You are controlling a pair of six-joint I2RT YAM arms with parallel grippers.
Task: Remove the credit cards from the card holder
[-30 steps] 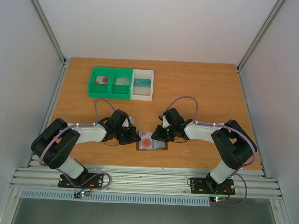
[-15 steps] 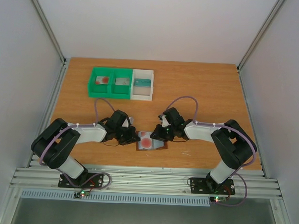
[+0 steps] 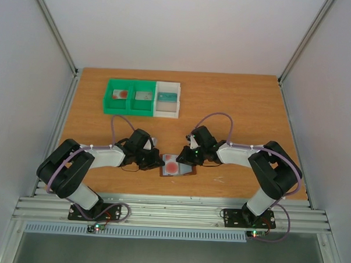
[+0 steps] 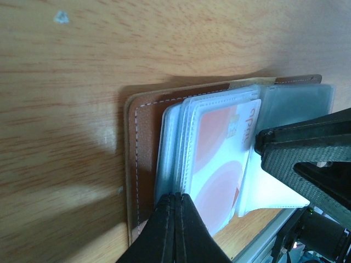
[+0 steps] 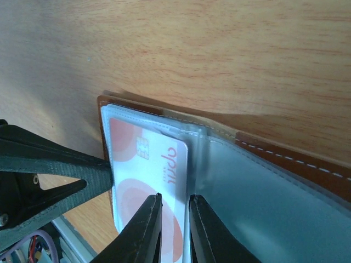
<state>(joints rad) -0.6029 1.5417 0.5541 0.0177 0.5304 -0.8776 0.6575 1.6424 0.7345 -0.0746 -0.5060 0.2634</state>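
The card holder [image 3: 177,166] lies open on the table between the arms, a brown wallet with clear sleeves; it also shows in the left wrist view [image 4: 147,159] and the right wrist view [image 5: 307,161]. A white credit card with red circles [image 5: 145,164] sits in the top sleeve, its edge poking out; the left wrist view shows it too [image 4: 216,159]. My left gripper [image 4: 175,198] is shut, its tips pressing on the sleeves' edge. My right gripper [image 5: 175,200] is narrowly open, its fingertips straddling the card's free edge.
A green two-compartment bin [image 3: 129,106] and a white bin [image 3: 166,111] stand at the back left of the table, each with a card inside. The table's near edge and metal rail [image 3: 172,210] lie just in front of the wallet.
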